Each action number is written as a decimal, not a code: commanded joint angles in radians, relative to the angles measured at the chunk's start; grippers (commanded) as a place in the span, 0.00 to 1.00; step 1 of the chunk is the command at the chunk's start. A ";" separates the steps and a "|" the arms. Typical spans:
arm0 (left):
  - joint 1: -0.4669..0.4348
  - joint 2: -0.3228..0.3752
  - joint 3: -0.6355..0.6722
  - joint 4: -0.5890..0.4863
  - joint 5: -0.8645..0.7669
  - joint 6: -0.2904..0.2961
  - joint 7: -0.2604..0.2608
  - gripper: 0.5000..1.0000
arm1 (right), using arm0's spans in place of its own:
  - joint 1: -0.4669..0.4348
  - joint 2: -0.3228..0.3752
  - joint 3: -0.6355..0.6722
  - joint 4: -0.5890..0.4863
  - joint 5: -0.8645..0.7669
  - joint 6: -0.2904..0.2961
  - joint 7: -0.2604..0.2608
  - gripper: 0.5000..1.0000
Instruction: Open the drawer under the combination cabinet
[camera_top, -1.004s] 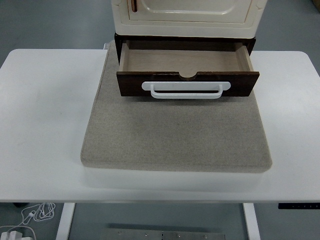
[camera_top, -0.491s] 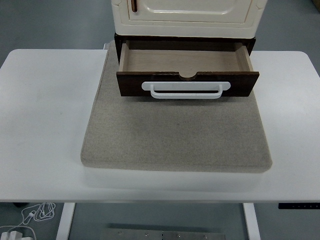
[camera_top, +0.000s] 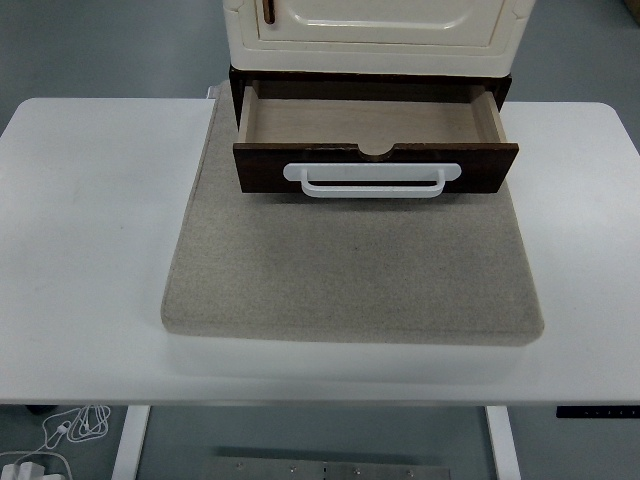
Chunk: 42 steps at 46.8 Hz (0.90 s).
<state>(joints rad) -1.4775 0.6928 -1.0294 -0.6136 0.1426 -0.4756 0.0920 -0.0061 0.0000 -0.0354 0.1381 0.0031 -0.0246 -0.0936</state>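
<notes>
A cream cabinet stands at the back middle of the table on a grey mat. Its dark brown drawer under the cream doors is pulled out toward me and its light wooden inside shows empty. A white bar handle runs across the drawer's front panel. Neither of my hands is in view.
The white table extends on both sides of the mat. The cabinet's closed door with a small brown knob is at the picture's top. White cables lie on the floor below the table's near left edge.
</notes>
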 joint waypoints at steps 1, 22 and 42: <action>0.020 -0.016 0.000 0.061 -0.002 0.000 -0.020 1.00 | 0.000 0.000 -0.004 0.000 0.001 0.002 0.000 0.86; 0.155 -0.183 0.000 0.204 -0.227 0.218 -0.011 1.00 | 0.001 0.000 -0.001 0.000 -0.005 0.002 0.000 0.86; 0.321 -0.257 -0.003 0.201 -0.420 0.312 0.005 1.00 | -0.002 0.000 -0.003 0.000 0.000 0.000 0.000 0.86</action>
<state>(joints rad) -1.1894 0.4467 -1.0332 -0.4110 -0.2626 -0.1541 0.0936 -0.0061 0.0000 -0.0400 0.1380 0.0020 -0.0244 -0.0936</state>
